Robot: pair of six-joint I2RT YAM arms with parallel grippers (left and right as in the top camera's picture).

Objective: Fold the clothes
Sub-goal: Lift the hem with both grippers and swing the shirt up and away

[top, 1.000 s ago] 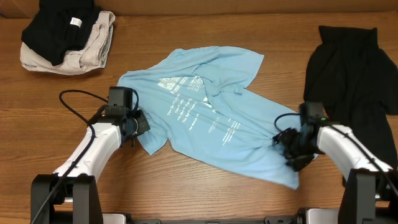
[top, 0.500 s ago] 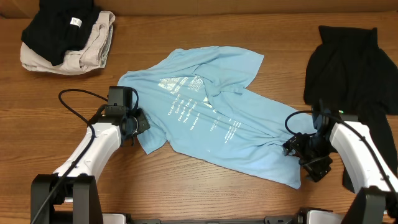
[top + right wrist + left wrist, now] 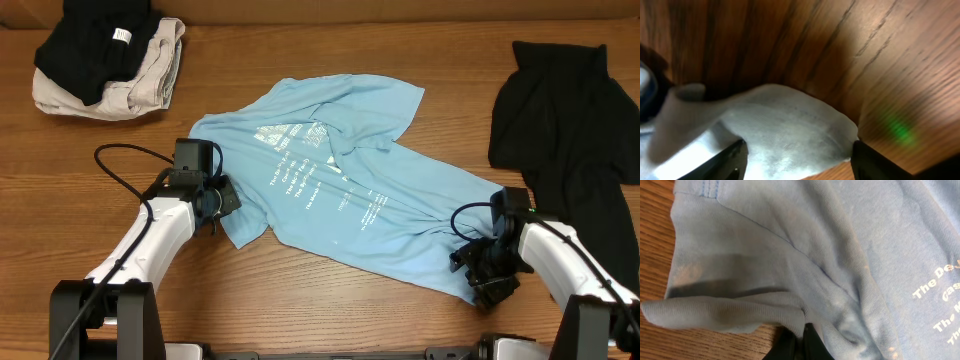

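The light-blue T-shirt [image 3: 340,190] lies spread on the wooden table [image 3: 300,310], its white print facing up. My left gripper [image 3: 216,203] is shut on the shirt's sleeve edge at the shirt's left side. In the left wrist view the black fingers [image 3: 801,347] are pressed together with the blue fabric [image 3: 790,255] pinched between them. My right gripper [image 3: 486,277] is at the shirt's front right hem corner. In the right wrist view its fingers [image 3: 797,160] are wide apart, with the pale hem corner [image 3: 790,130] lying between them.
A black garment [image 3: 565,120] lies spread at the right edge, close to my right arm. A folded black garment [image 3: 95,45] sits on a beige one [image 3: 150,85] at the back left. The left arm's cable [image 3: 115,165] loops over the table.
My right gripper has moved toward the table's front, from the shirt's right side to its front right hem corner. The left gripper and the shirt's left side have not moved.
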